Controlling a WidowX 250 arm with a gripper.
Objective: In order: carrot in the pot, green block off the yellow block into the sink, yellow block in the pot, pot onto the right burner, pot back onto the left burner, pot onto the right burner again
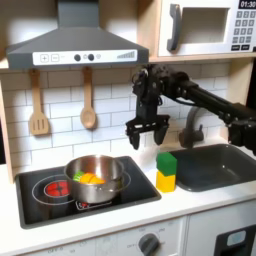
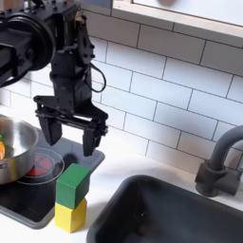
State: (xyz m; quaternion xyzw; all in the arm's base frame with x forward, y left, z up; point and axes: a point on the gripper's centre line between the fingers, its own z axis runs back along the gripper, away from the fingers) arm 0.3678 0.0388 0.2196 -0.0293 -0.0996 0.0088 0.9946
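Observation:
The shiny steel pot [image 1: 94, 177] sits just right of the left burner of the black stovetop [image 1: 40, 200], with the orange carrot [image 1: 89, 178] lying inside it. The pot's rim [image 2: 17, 152] and a bit of carrot [image 2: 2, 149] show at the second exterior view's left edge. The green block [image 1: 166, 162] [image 2: 72, 185] is stacked on the yellow block [image 1: 165, 181] [image 2: 69, 214], between stove and sink. My gripper [image 1: 147, 137] [image 2: 69, 138] hangs open, empty, above the blocks and a little to their left in the first exterior view.
The dark sink [image 1: 222, 166] [image 2: 171, 214] lies right of the blocks, with a grey faucet [image 1: 190, 128] [image 2: 220, 161] behind it. Two wooden utensils [image 1: 39, 105] hang on the tiled wall under the range hood [image 1: 72, 45]. A microwave [image 1: 212, 27] sits top right.

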